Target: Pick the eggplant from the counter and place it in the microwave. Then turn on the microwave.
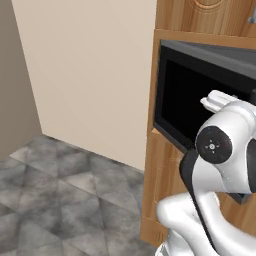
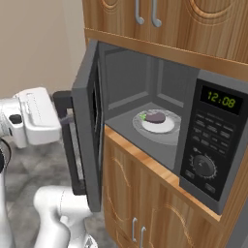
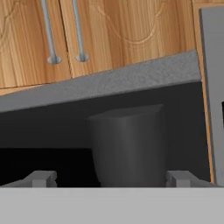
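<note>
The eggplant (image 2: 156, 116) is found already inside the microwave (image 2: 203, 135), laid on the white plate (image 2: 167, 127) on the turntable, roughly in the middle of the cavity floor. The green stem end is pointed toward the open door side.

The microwave door (image 2: 89, 126) is swung wide open to the left, nearly square to the front of the box, so the cavity is left fully exposed in the right base view. The button panel with the green display (image 2: 221, 100) reading 12:08 and the round dial (image 2: 204, 165) below it can be seen on the right face, with nothing parked in front of it.

The gripper (image 3: 111, 178) is held right at the door's vertical bar handle (image 3: 127, 146). In the hand view the dark handle is seen standing between the two fingertips (image 3: 41, 178), which are spread far apart, one on each side of it, and no contact with it can be made out. So the pincer is wide apart and nothing is clamped.

The white hand and wrist are seen just left of the door's outer edge in the right base view. From the left base view the black glass of the door (image 1: 185, 100) is faced, with the arm's elbow in front of its lower right corner.

Wooden cabinets (image 2: 145, 193) are set above and below the microwave, with curved metal pulls (image 2: 139, 14) on the upper doors. Grey tiled floor (image 1: 60, 200) and a plain beige wall (image 1: 85, 75) are off to the left.
</note>
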Tool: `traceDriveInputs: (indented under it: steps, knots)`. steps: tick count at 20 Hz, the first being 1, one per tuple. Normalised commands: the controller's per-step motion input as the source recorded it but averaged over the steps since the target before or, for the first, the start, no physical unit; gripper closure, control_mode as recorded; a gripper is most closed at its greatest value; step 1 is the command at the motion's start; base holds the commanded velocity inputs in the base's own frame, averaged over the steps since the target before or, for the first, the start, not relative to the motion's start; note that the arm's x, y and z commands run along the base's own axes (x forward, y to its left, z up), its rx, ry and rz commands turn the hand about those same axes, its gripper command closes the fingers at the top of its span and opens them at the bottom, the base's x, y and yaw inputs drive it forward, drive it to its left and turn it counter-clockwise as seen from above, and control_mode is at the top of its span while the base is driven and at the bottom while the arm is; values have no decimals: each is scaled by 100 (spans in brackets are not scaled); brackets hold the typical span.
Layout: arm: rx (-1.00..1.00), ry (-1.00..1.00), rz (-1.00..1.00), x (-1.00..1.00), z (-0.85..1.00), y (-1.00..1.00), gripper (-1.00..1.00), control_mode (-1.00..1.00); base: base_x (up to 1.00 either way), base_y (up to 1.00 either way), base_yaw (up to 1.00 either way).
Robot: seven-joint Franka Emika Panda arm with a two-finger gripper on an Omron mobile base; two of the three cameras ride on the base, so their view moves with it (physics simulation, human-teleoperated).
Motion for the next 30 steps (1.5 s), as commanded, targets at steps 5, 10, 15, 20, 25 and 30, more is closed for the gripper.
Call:
traceDriveInputs:
  steps: [5, 10, 15, 20, 25, 30]
  knots:
    - [-1, -12, 9, 0, -43, -91, -100, -100, 0, 0, 0]
    - [-6, -15, 11, 0, -48, -81, -100, -100, 0, 0, 0]
    - [-11, -15, 14, 0, -59, -60, -100, -100, 0, 0, 0]
    - [-13, -12, 18, 12, -64, -43, -100, -100, 0, 0, 0]
    - [-16, -10, 19, 23, -67, -29, -100, -100, 0, 0, 0]
    - [-18, -10, 16, 26, -66, -15, -100, -100, 0, 0, 0]
